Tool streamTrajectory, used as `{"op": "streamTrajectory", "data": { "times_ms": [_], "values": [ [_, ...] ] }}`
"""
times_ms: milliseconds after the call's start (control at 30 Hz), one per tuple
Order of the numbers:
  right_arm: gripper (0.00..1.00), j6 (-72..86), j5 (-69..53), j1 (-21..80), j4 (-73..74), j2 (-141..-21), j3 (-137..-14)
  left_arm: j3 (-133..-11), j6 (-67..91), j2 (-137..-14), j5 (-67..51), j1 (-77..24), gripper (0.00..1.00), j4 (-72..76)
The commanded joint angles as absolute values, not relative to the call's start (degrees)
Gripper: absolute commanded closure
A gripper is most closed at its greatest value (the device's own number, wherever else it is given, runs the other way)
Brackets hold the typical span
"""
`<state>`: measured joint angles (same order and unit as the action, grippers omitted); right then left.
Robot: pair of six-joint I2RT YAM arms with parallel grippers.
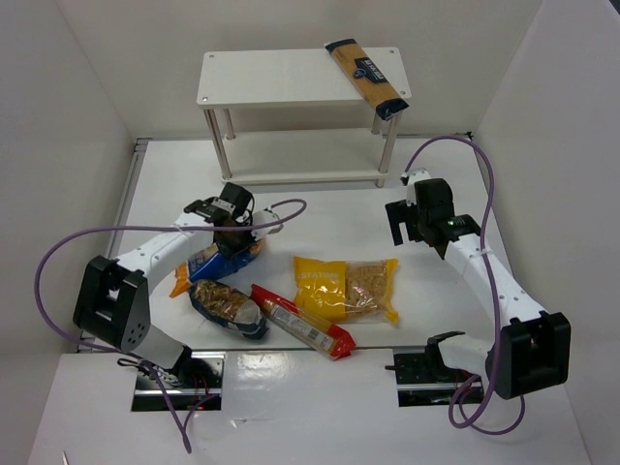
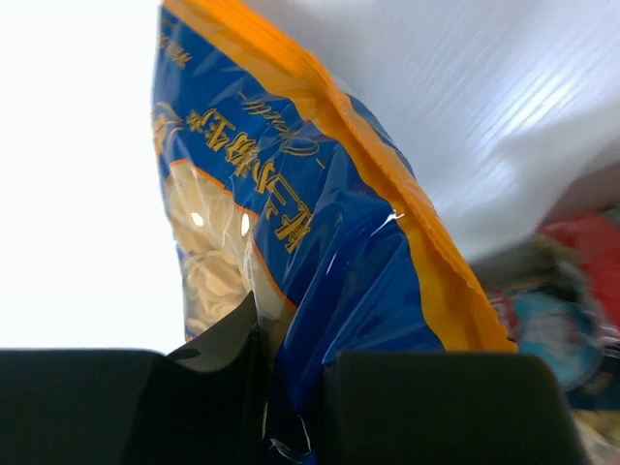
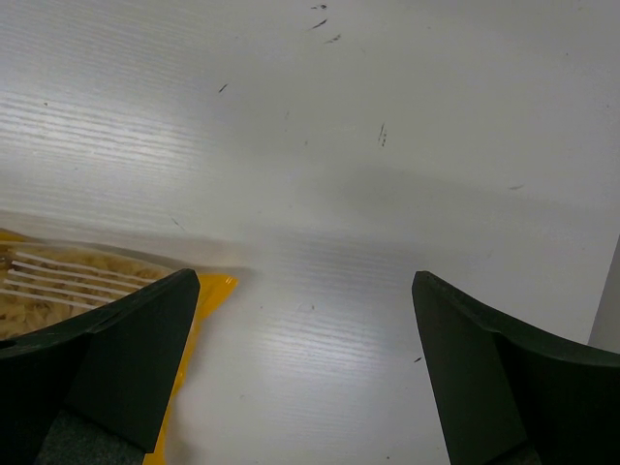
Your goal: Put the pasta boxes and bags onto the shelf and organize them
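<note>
- Blue-and-orange bag [image 2: 320,252]: pinched in the closed left pincer [image 2: 295,387], toward the table's [image 1: 320,215] left edge.
- Right pincer [image 3: 305,320]: jaws wide apart, holding nothing, above the table.
- Tan-and-navy packet [image 1: 368,76]: across the shelf [image 1: 271,77] top's right end.

No text can be read with certainty.
- Blue-and-orange bag [image 2: 329,291]: gold script lettering, seen upside down, not legible.
- Yellow bag [image 1: 320,281]: pale print, too small to read.
- Tan-and-navy packet [image 1: 366,73] on the shelf [image 1: 271,77]: dark label, unreadable.
</note>
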<state>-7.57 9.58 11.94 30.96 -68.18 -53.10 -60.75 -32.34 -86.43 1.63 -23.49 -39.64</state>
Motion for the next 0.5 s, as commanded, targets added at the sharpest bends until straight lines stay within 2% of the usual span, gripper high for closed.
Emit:
{"op": "streamTrajectory", "data": {
  "times_ms": [0, 233, 467],
  "values": [
    [0.01, -8.0, 9.1, 11.7, 30.3, -68.5, -53.1, -67.4, -27.5, -82.1, -5.9, -23.6, 1.00, -40.0],
    [0.01, -8.5, 8.5, 11.7, 30.3, -67.9, -53.1, -73.3, -23.9, -74.5, -17.3, -23.1, 1.00, -41.7],
    [0.01, -10.6, 3.2, 12.3, 30.8, -66.8, -53.6, -74.5, -24.4, -68.9, -29.6, -16.9, 1.00, -42.3]
  ]
}}
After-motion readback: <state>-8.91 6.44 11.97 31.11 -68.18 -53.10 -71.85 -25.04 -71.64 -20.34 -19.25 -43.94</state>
